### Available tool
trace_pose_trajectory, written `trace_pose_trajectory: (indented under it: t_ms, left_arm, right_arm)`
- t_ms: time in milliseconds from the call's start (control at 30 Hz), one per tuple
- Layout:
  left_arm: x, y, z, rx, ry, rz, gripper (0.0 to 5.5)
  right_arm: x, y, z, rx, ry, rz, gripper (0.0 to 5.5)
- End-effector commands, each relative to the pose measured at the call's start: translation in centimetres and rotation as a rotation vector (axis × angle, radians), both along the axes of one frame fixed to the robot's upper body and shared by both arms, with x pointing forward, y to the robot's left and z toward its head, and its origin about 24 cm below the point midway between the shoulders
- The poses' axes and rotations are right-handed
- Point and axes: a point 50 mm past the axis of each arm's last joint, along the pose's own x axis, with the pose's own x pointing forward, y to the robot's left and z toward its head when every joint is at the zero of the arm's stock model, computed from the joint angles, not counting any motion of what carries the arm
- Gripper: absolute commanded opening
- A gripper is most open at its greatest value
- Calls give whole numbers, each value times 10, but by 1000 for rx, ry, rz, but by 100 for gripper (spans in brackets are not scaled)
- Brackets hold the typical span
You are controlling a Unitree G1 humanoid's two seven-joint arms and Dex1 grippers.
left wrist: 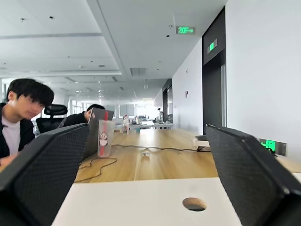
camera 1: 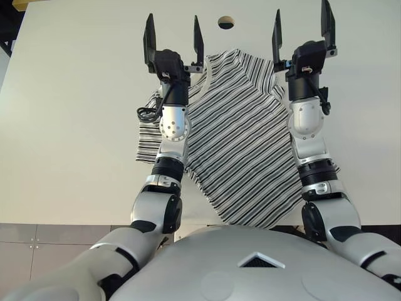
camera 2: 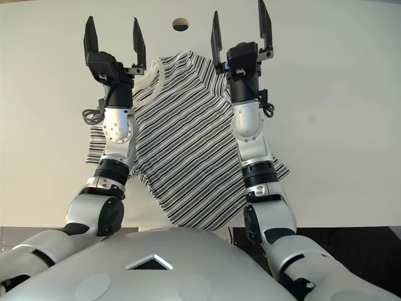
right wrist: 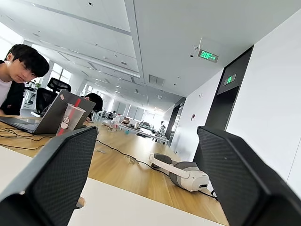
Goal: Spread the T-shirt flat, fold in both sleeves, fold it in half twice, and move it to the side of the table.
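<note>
T-shirt (camera 1: 238,144) lies crooked on the worktop (camera 1: 75,94), left hand (camera 1: 173,28) and right hand (camera 1: 301,19) both spread wide, empty, over its far end.

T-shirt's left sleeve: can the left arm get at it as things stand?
Probably yes: the left sleeve lies uncovered beside the left forearm. The left gripper, fingers open, is beyond it, so would have to draw back.

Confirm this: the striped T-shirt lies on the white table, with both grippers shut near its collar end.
Wrong: the left gripper and right gripper are open, as the left eye view shows. The striped T-shirt does lie on the white table.
</note>
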Motion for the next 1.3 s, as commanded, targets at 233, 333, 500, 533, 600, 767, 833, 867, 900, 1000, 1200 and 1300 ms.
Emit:
trace_pose_trajectory:
  t_ms: [233,333,500,533,600,767,833,867,900,1000,1200,1300]
  left_arm:
    - [1,0,-2,0,10,7,454]
    - [1,0,-1,-3,4,4,454]
    - [9,9,9,-21,-26,34,454]
    - [10,8,9,-22,-19,28,454]
    - [13,5,8,-24,-6,14,454]
    - [16,-1,6,-31,21,-22,454]
    - [17,-1,5,-30,24,-23,454]
    - [16,0,5,-30,24,-19,454]
    - [16,2,5,-29,20,-9,454]
    - [13,6,3,-26,11,21,454]
    - [13,3,-5,-16,68,2,454]
    - [12,4,-4,-31,64,0,454]
  right_arm:
    - [1,-2,-6,-33,37,-19,389]
    - [4,-9,-8,-33,72,-58,389]
    - [4,-30,18,-139,-33,-156,389]
    - [4,-33,21,-134,-43,-168,389]
    - [3,-35,21,-119,-44,-180,389]
    - [1,-31,11,-116,-15,-173,389]
    - [2,-29,7,-119,-3,-166,389]
    - [3,-26,6,-120,2,-157,389]
    - [4,-23,4,-122,6,-144,389]
    - [7,-15,-2,-121,29,-111,389]
    - [11,-11,-18,-78,108,-77,389]
    - [10,-7,-17,-135,83,-67,389]
